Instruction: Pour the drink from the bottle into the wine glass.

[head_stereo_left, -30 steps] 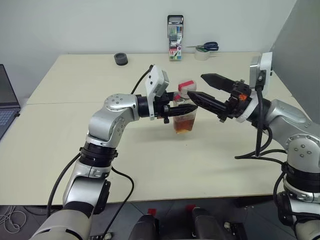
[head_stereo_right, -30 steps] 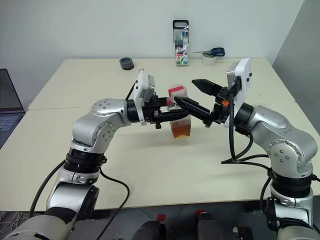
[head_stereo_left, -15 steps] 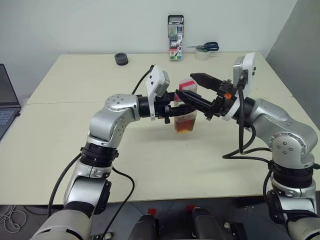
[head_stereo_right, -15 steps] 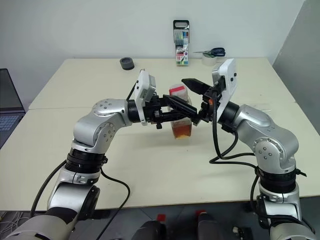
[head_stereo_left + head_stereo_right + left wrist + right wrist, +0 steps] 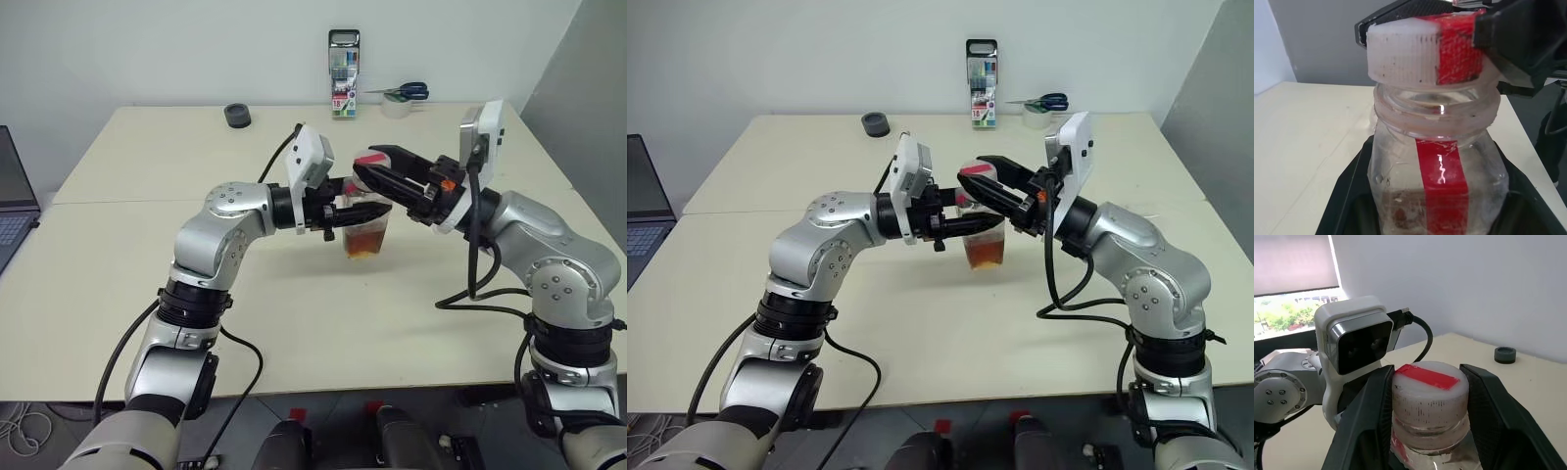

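Beige table [image 5: 118,294] (tape roll [image 5: 236,116], perhaps)

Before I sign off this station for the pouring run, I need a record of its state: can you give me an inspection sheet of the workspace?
Surface: pale table, dry, no spill seen.
Job's things: bottle upright, white cap still on, brown drink low inside. Wine glass: nothing seen.
Clutter: marker pack, scissors on tape roll, small dark ring, all along the far edge.
Grippers: left gripper shut on the bottle's body; right gripper fingers either side of the cap.
Cables: black cables looped along both arms.
Surroundings: laptop beside the table, white wall behind.
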Robot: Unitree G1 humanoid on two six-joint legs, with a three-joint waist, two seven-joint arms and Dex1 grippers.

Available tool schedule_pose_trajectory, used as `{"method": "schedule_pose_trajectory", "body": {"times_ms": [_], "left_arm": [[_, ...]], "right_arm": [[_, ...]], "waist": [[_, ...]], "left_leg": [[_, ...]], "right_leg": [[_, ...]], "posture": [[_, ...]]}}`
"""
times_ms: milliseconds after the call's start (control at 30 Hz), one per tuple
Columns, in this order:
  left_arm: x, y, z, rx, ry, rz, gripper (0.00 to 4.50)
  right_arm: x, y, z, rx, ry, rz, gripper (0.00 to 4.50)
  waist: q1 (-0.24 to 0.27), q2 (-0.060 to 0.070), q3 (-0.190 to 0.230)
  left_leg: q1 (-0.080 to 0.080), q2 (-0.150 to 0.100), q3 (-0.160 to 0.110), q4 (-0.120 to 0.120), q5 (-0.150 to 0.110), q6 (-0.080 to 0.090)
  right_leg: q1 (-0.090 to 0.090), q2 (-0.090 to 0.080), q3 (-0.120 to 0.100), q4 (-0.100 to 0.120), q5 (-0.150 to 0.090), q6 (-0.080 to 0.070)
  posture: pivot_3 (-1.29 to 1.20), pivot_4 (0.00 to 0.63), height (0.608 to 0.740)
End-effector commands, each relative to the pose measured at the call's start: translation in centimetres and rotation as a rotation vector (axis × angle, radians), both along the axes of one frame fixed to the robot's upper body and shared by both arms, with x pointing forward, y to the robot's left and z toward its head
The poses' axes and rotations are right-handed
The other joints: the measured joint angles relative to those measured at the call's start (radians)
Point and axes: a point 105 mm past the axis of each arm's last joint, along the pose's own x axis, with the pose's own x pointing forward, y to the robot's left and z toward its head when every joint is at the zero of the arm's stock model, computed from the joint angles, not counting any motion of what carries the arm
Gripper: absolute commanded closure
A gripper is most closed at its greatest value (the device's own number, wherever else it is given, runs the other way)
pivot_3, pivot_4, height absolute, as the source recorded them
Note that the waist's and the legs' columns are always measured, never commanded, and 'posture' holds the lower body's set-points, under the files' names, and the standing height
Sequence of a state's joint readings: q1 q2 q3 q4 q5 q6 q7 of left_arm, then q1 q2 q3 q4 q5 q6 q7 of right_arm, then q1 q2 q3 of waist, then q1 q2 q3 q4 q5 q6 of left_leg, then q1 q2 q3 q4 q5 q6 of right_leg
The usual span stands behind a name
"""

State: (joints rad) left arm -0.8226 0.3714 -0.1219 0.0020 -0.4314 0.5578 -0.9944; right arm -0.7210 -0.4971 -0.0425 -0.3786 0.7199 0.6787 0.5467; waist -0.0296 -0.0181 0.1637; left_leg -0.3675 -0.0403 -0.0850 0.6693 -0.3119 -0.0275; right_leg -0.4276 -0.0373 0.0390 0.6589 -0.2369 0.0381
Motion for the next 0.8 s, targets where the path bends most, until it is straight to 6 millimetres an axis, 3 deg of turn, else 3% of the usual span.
{"method": "schedule_pose_trajectory", "body": {"times_ms": [33,200,300,333,400,533,700,800], "left_arm": [[-0.8,-0.2,1.1,-0.019,-0.056,-0.029,2.54],[-0.9,-0.3,1.0,-0.023,-0.055,-0.03,2.54],[-1.0,-0.3,1.0,-0.024,-0.053,-0.031,2.54],[-0.9,-0.2,1.0,-0.024,-0.052,-0.03,2.54],[-0.9,-0.2,0.9,-0.024,-0.05,-0.026,2.54],[-0.9,-0.2,0.9,-0.022,-0.05,-0.024,2.54],[-0.7,-0.3,1.1,-0.014,-0.051,-0.027,2.54],[-0.7,-0.4,1.2,-0.01,-0.052,-0.031,2.54]], "right_arm": [[0.2,-2.2,2.3,-0.031,-0.184,-0.107,2.73],[0.9,-4.2,1.9,0.126,-0.065,-0.192,2.73],[1.5,-6.1,-0.2,0.203,0.034,-0.316,2.73],[1.9,-6.9,-1.5,0.17,0.042,-0.394,2.73],[2.7,-9.6,-6.8,0.044,0.077,-0.625,2.73],[2.8,-12.6,-12.6,0.004,0.184,-0.856,2.73],[3.1,-13.7,-18.0,-0.006,0.334,-0.969,2.73],[3.4,-13.7,-19.1,-0.007,0.377,-0.973,2.73]], "waist": [[0.0,0.0,0.0],[0.001,0.0,0.0],[0.001,0.0,0.0],[0.001,0.0,0.0],[0.006,-0.001,0.0],[0.004,0.0,0.0],[-0.006,0.0,0.0],[-0.004,0.0,0.0]], "left_leg": [[0.0,0.0,0.0,0.0,0.0,0.0],[0.0,0.001,0.0,0.0,0.0,0.0],[0.0,0.001,-0.001,0.0,0.0,0.0],[0.0,0.001,0.0,0.0,0.0,0.0],[0.0,0.001,0.0,0.0,0.0,0.0],[0.001,0.0,0.003,0.001,0.0,0.0],[0.004,0.002,0.004,0.001,0.0,0.0],[0.004,0.001,0.004,0.002,0.0,0.0]], "right_leg": [[0.0,0.0,0.0,0.0,0.0,0.0],[0.001,-0.001,0.0,0.0,0.0,0.0],[0.001,-0.001,0.0,-0.001,0.0,0.0],[0.001,-0.001,0.0,0.0,0.0,0.0],[0.001,-0.001,0.0,-0.001,0.0,0.0],[0.001,0.0,0.002,0.001,0.0,0.0],[0.002,0.002,0.004,0.004,0.0,0.0],[0.002,0.003,0.004,0.005,0.0,0.0]], "posture": [[0.0,0.15,0.74],[0.0,0.15,0.74],[0.0,0.15,0.74],[0.0,0.15,0.74],[0.0,0.15,0.74],[0.0,0.15,0.74],[0.0,0.15,0.74],[0.0,0.15,0.74]]}}
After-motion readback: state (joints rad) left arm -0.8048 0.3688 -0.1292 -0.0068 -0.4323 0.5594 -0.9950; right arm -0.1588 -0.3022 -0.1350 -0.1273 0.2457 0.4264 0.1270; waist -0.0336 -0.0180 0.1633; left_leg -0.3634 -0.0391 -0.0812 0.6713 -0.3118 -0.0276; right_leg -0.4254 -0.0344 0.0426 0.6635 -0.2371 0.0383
